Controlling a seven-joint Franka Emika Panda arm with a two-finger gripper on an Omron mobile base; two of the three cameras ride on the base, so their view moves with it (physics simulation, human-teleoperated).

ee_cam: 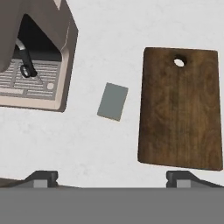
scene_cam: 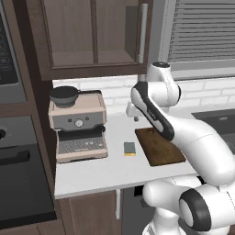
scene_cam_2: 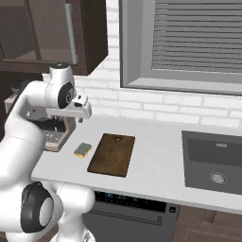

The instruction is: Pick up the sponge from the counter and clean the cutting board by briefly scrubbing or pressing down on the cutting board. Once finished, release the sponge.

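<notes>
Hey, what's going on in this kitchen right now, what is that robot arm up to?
The arm is holding its tool high over the counter, looking straight down. Its fingers stand apart with nothing between them. The sponge lies flat on the counter, between the coffee machine and the cutting board, touching neither. The board has nothing on it. So no grasp yet; the likely next move is down to the sponge.

The cutting board (scene_cam: 158, 149) is in full view; the coffee machine (ee_cam: 30, 65) is cut off at the frame edge

One sponge (ee_cam: 113, 101), one cutting board (ee_cam: 179, 109), one espresso machine (scene_cam: 78, 124)
</notes>
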